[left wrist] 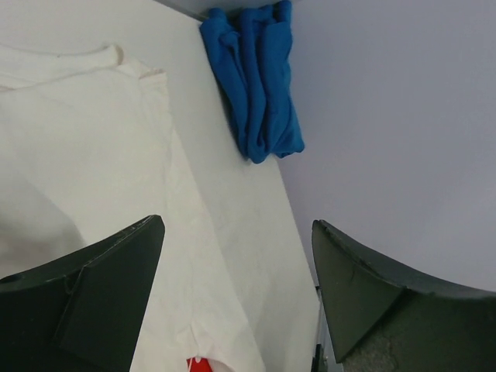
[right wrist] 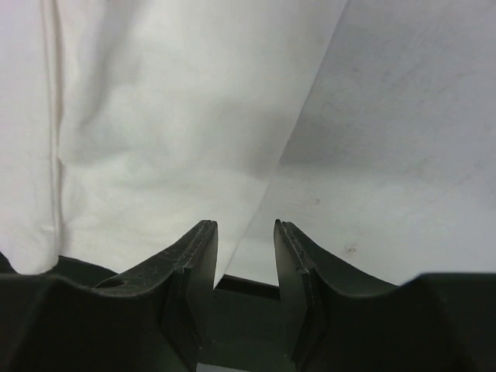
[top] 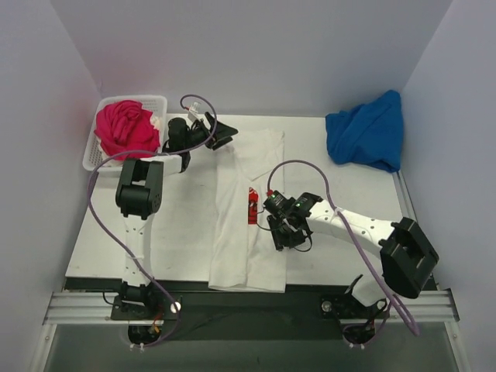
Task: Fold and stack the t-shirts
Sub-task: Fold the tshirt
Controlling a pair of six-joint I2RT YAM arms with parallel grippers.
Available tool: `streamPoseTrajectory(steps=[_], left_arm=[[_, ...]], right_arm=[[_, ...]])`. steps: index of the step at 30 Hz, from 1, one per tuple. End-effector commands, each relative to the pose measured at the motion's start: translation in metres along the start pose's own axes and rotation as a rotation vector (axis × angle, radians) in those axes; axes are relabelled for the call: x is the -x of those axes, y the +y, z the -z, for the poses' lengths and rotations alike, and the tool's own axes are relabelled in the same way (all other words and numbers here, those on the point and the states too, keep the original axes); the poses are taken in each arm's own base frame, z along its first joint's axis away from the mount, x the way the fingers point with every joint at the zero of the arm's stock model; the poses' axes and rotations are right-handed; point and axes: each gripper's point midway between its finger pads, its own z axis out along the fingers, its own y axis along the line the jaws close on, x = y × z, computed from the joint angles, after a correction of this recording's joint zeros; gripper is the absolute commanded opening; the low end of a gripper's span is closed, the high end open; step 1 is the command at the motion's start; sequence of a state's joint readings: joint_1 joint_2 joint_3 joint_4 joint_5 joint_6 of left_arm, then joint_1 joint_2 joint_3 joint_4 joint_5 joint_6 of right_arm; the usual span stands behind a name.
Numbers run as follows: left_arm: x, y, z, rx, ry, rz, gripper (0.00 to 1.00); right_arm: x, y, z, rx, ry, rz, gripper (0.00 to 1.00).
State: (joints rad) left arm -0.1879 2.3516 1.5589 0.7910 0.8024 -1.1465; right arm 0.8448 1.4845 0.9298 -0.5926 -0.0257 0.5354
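Observation:
A large white t-shirt (top: 246, 225) with a red print (top: 253, 205) lies folded lengthwise in the middle of the table. My right gripper (top: 285, 235) hangs low over its right edge. In the right wrist view the jaws (right wrist: 246, 231) stand a little apart, with the shirt's edge (right wrist: 155, 116) running between them and nothing gripped. My left gripper (top: 226, 136) is open and empty above the shirt's far left corner. Its wrist view shows the white shirt (left wrist: 93, 155) and a bright blue shirt (left wrist: 260, 85). The blue shirt (top: 366, 133) lies bunched at the back right. A magenta-pink shirt (top: 124, 128) fills the basket.
The white lattice basket (top: 91, 155) stands at the back left, right behind the left arm's elbow. Walls close in the back and both sides. Bare table (top: 186, 225) shows to the left of the white shirt and between it and the blue shirt (top: 310, 147).

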Motion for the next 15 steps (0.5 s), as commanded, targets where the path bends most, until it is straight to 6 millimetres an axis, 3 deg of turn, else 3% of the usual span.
streamPoseTrajectory(steps=[1, 2, 3, 4, 5, 10, 11, 14, 15], left_arm=[[0.014, -0.036, 0.011, 0.139, -0.019, -0.200, 0.88], [0.018, -0.027, 0.013, 0.220, -0.050, -0.224, 0.88], [0.002, -0.014, 0.015, 0.312, 0.007, -0.265, 0.88], [0.004, -0.022, 0.016, 0.349, 0.001, -0.305, 0.88], [0.010, -0.012, 0.019, 0.445, -0.030, -0.367, 0.88], [-0.010, 0.007, 0.028, 0.657, -0.004, -0.379, 0.89], [-0.013, 0.010, 0.028, 0.673, -0.002, -0.374, 0.89], [-0.023, 0.023, 0.027, 0.716, 0.007, -0.353, 0.89], [-0.025, 0.027, 0.028, 0.734, 0.004, -0.348, 0.89]], right_arm=[[0.028, -0.013, 0.020, -0.084, -0.119, -0.048, 0.36], [0.038, -0.011, 0.024, -0.085, -0.151, -0.054, 0.37], [0.044, -0.009, 0.026, -0.082, -0.170, -0.058, 0.37], [0.050, -0.010, 0.025, -0.088, -0.178, -0.061, 0.37], [0.063, -0.006, 0.030, -0.082, -0.209, -0.069, 0.37], [0.117, -0.001, 0.033, -0.059, -0.276, -0.127, 0.38], [0.131, -0.011, 0.033, -0.058, -0.286, -0.172, 0.38], [0.170, -0.014, 0.032, 0.015, -0.301, -0.265, 0.38], [0.184, -0.027, 0.031, 0.036, -0.303, -0.323, 0.38]])
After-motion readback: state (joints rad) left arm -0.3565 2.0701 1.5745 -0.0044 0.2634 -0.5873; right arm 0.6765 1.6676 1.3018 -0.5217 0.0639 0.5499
